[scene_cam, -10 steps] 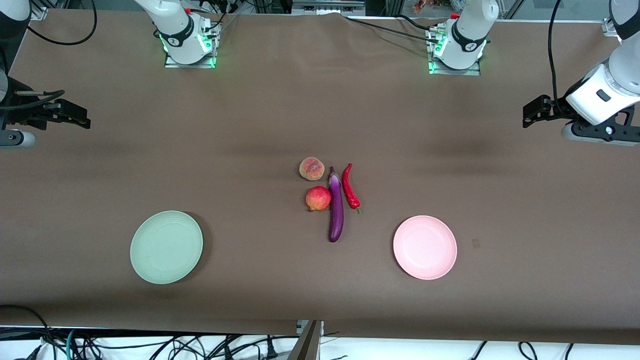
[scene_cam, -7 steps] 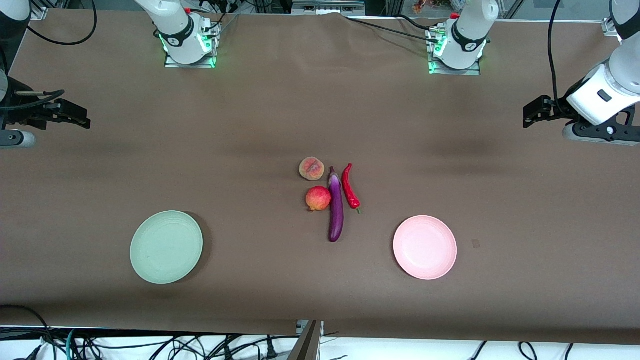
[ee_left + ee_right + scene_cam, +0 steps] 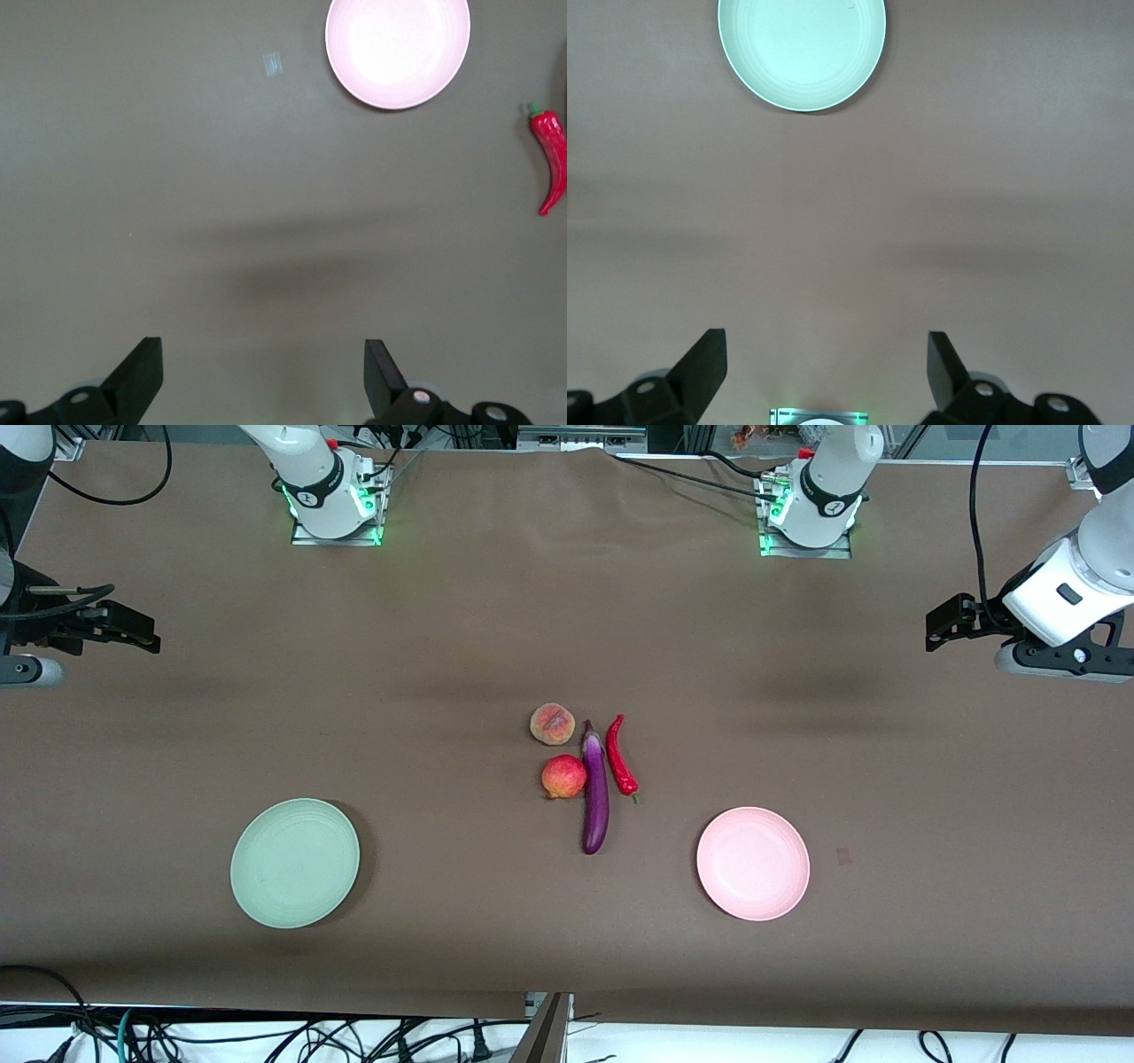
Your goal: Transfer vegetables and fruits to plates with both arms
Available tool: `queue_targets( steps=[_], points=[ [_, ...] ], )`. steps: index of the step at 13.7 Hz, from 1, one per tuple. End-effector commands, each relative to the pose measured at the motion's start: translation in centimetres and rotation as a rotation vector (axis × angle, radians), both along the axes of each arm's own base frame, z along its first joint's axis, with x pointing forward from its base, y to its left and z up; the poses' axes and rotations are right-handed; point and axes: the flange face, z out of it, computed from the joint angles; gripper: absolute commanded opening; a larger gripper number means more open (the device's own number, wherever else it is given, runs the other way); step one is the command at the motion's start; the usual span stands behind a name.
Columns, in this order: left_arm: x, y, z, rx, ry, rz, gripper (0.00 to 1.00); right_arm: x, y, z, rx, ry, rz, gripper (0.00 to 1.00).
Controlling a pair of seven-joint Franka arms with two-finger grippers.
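A purple eggplant [image 3: 595, 801], a red chili [image 3: 619, 756], a red pomegranate [image 3: 563, 777] and a creased peach [image 3: 553, 724] lie together mid-table. The chili also shows in the left wrist view [image 3: 552, 158]. The green plate [image 3: 295, 863] lies toward the right arm's end and shows in the right wrist view [image 3: 802, 49]. The pink plate [image 3: 753, 863] lies toward the left arm's end and shows in the left wrist view [image 3: 398, 47]. My left gripper [image 3: 941, 625] [image 3: 263, 372] is open and empty, up over the left arm's end. My right gripper [image 3: 133, 631] [image 3: 827, 370] is open and empty over the right arm's end.
The two arm bases [image 3: 332, 500] [image 3: 811, 509] stand with green lights along the table edge farthest from the front camera. A small tape mark [image 3: 843, 856] lies beside the pink plate. Cables hang below the near edge.
The left arm's wrist has shifted very slightly. The right arm and all the objects have not moved.
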Motion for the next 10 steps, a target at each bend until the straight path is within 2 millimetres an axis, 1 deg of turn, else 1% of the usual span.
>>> queue_targets(
  steps=[1,2,3,4,5,6,8,10],
  points=[
    [-0.9,-0.8,1.7,-0.003,0.008,-0.009,1.00,0.4,0.0,0.4,0.018,-0.003,0.003,1.00],
    [-0.1,-0.3,1.1,-0.008,-0.009,0.005,1.00,0.4,-0.1,0.4,0.019,-0.004,0.001,1.00],
    [0.0,0.7,1.0,-0.011,-0.011,0.002,1.00,0.4,-0.1,0.4,0.019,-0.004,0.001,1.00],
    [-1.7,1.1,3.0,-0.011,-0.005,0.026,1.00,0.4,0.0,0.4,0.019,-0.004,0.003,1.00],
    [-2.8,1.0,4.3,-0.002,-0.002,0.011,1.00,0.4,0.0,0.5,0.019,-0.006,0.003,1.00],
    [-3.4,1.2,5.2,-0.011,-0.002,0.028,1.00,0.4,0.0,0.5,0.019,-0.006,0.003,1.00],
    [-3.3,0.6,5.1,-0.006,-0.002,0.034,1.00,0.4,0.0,0.4,0.019,-0.003,0.001,1.00],
    [-2.4,0.7,4.2,0.000,-0.009,0.040,1.00,0.4,0.0,0.5,0.019,-0.006,0.001,1.00]
  ],
)
